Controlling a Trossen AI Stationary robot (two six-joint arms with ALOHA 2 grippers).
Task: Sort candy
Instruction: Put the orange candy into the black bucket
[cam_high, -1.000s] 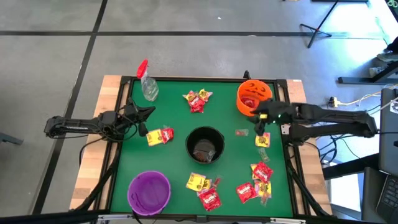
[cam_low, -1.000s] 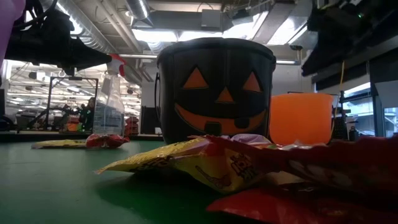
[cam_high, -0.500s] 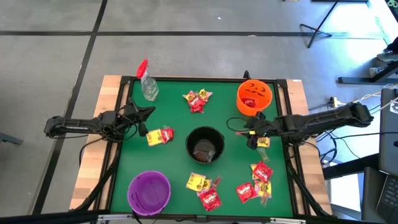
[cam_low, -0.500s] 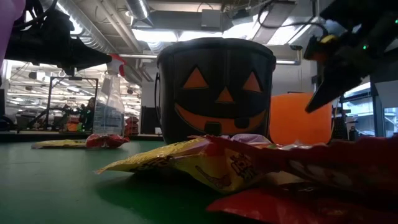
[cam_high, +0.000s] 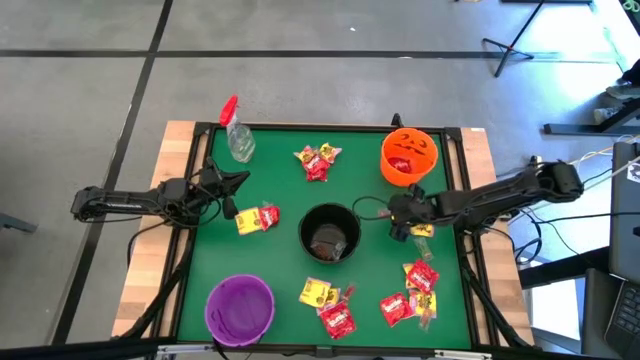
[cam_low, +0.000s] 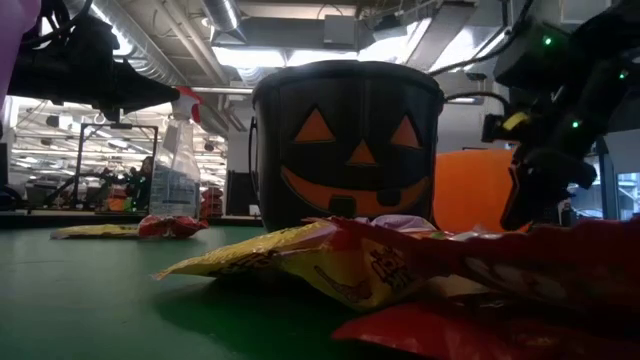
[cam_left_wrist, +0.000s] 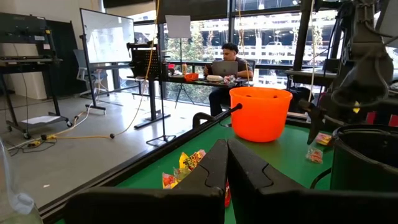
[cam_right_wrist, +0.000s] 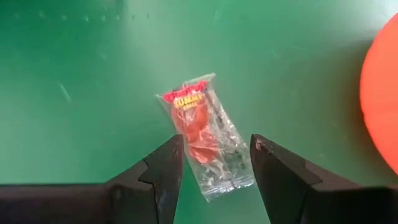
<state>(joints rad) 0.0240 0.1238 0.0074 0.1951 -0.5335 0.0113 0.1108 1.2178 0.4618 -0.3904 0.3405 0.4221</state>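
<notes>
The right gripper (cam_high: 393, 214) hangs right of centre in the high view, just right of the black pumpkin-face bucket (cam_high: 329, 233) and below the orange bucket (cam_high: 408, 156). In the right wrist view its fingers (cam_right_wrist: 163, 171) are spread, straddling a small clear packet with red candy (cam_right_wrist: 206, 137) lying flat on the green table (cam_right_wrist: 74, 112); the red print at the packet's top end is too small to read with certainty. A yellow packet (cam_high: 423, 229) lies just right of this gripper. The left gripper (cam_high: 237, 180) waits at the left of the high view, above a yellow and red pair of packets (cam_high: 256, 218); in the left wrist view its fingers (cam_left_wrist: 214, 165) are pressed together on nothing. More red and yellow candy lies at upper centre (cam_high: 317, 161), lower centre (cam_high: 328, 305) and lower right (cam_high: 412, 293). A purple bowl (cam_high: 240, 309) sits lower left, a spray bottle (cam_high: 237, 132) upper left.
</notes>
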